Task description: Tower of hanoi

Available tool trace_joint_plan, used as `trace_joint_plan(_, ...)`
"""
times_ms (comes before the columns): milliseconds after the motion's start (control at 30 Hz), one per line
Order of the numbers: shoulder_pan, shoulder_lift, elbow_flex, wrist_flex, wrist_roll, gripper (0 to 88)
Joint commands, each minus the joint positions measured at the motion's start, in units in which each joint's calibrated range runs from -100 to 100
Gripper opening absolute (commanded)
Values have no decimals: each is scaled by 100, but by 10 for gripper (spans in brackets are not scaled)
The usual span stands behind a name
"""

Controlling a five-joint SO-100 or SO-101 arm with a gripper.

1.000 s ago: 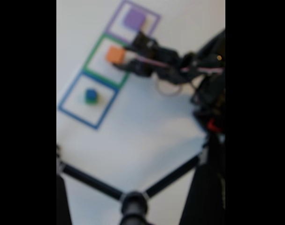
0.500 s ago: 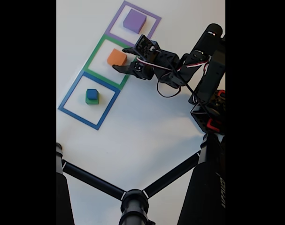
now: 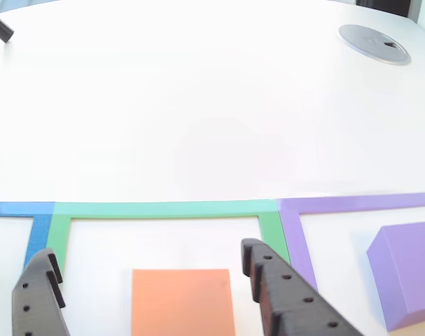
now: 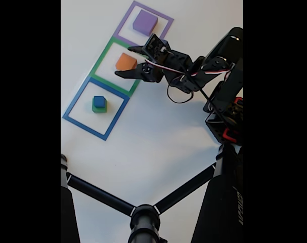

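Your end effector [image 4: 129, 62] is spread wide, its fingers flanking the orange block [image 4: 125, 62] without touching it.

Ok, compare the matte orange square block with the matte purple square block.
The matte orange square block sits in the green outline, between the open fingers of the gripper; the matte purple square block sits in the purple outline, clear of the gripper. Purple looks larger. Both rest alone on the table.

White tabletop [image 3: 198, 105], brightly lit; grey round cable grommet [image 3: 374, 43] at far right corner.
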Motion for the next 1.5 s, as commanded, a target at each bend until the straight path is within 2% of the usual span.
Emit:
trace_joint_plan(0, -156, -1598, -394, 1668, 0, 302)
trace_joint_plan(233, 112, -3681, -1776, 6607, 0, 192)
trace_joint_plan(400, 275, -4787, -2776, 9806, 0, 74)
trace_joint_plan(500, 189, -5094, -3458, 11093, 0, 23)
trace_joint_plan(733, -626, -5135, -5703, 13498, 0, 7)
trace_joint_plan(933, -1537, -5167, -6840, 14534, 0, 7)
trace_joint_plan(1067, -2131, -5191, -7012, 14534, 0, 7)
trace_joint_plan(1367, -2668, -5159, -7021, 14518, 0, 7)
trace_joint_plan(1467, -2802, -5199, -6594, 14275, 0, 67)
